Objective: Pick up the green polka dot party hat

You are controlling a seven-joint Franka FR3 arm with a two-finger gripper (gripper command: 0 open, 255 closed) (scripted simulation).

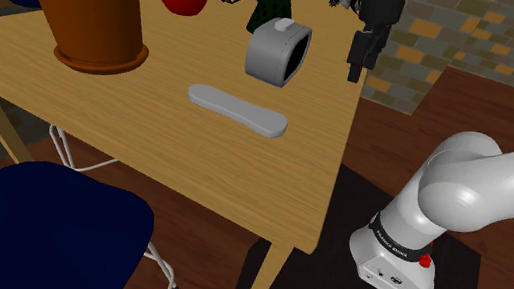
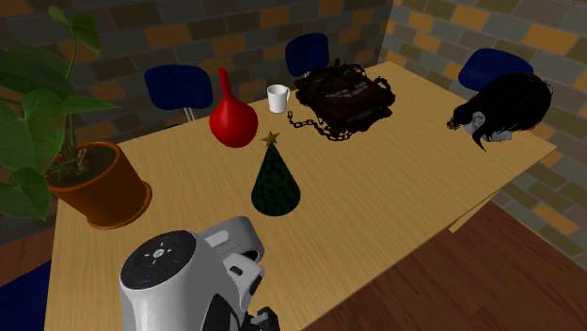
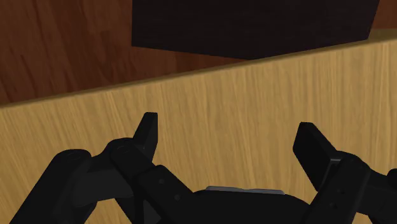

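Note:
The party hat (image 2: 276, 181) is a dark green dotted cone with a small star on its tip, standing upright near the middle of the wooden table (image 2: 404, 188). In the shoulder view the hat (image 1: 262, 12) peeks out behind a grey boxy appliance (image 1: 279, 50). My black gripper (image 1: 359, 60) hangs above the table's edge at the shoulder view's right, about an appliance's width from the hat. In the wrist view the gripper (image 3: 232, 143) is open, with bare tabletop (image 3: 222, 102) between its fingers.
A red vase (image 2: 232, 118), a white cup (image 2: 277, 97), a dark chained box (image 2: 343, 94) and a black wig (image 2: 503, 108) stand beyond the hat. A potted plant (image 1: 90, 7) and a flat grey object (image 1: 239, 112) share the table. Blue chair (image 1: 33, 232) stands in front.

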